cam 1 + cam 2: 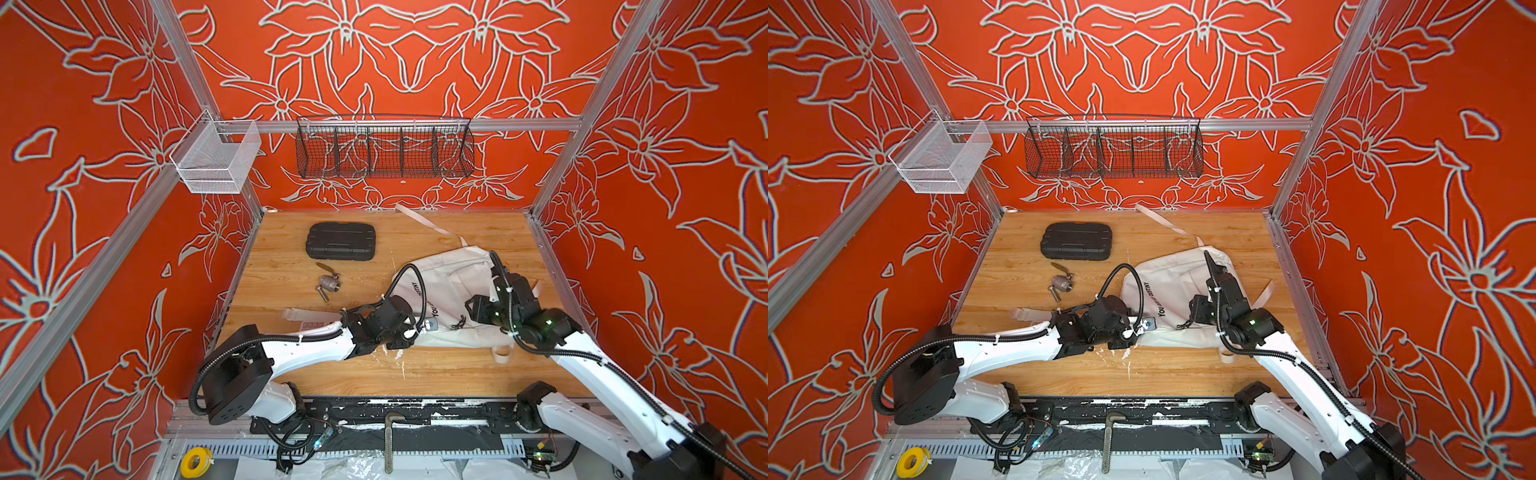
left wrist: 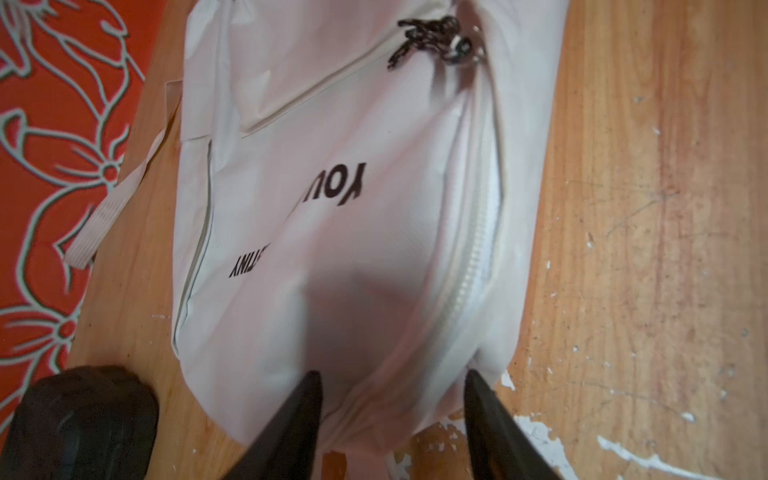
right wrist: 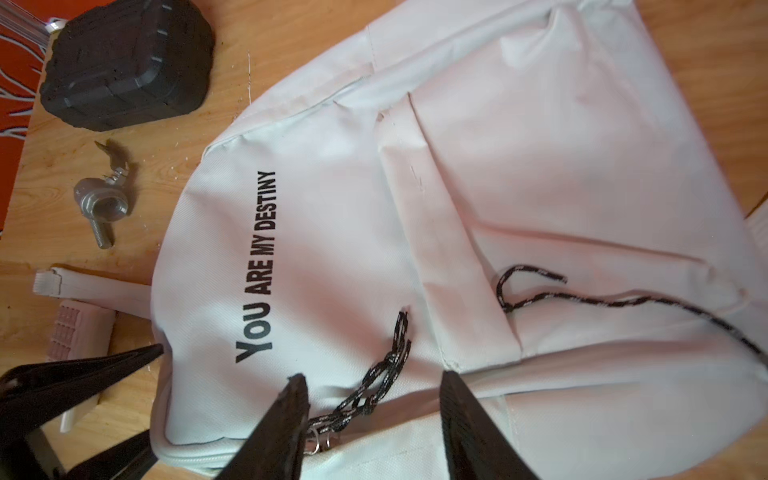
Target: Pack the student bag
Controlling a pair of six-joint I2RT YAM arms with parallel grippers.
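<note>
Red walls [image 1: 83, 208] with pale flower outlines close in a wooden bench [image 1: 415, 374]. We see the bag [image 1: 453, 282] lying flat on the bench's right half, print side up, with both arms reaching over its near end. One white strap [image 1: 419, 218] trails from it toward the back wall.

A black case [image 1: 340, 241] sits near the back left, well apart from the bag. A metal valve [image 1: 328, 282] lies between the case and the left arm. On the back rail hangs a black wire basket [image 1: 384, 149], and a white mesh basket [image 1: 216, 162] hangs at the left corner.

From the left wrist view we find the left tool [image 2: 392, 374] with its fingers apart, poised over the rounded end of the bag. The white zipper [image 2: 469, 257] runs up between them, and nothing is pinched.

From the right wrist view the right tool [image 3: 372, 376] also has its fingers apart, close over the bag beside the "YOU ARE MY DESTINY" print. A black cord pull [image 3: 390, 361] lies in the gap between them, loose on the fabric. A second cord [image 3: 623, 301] snakes across the front pocket [image 3: 561, 187].
</note>
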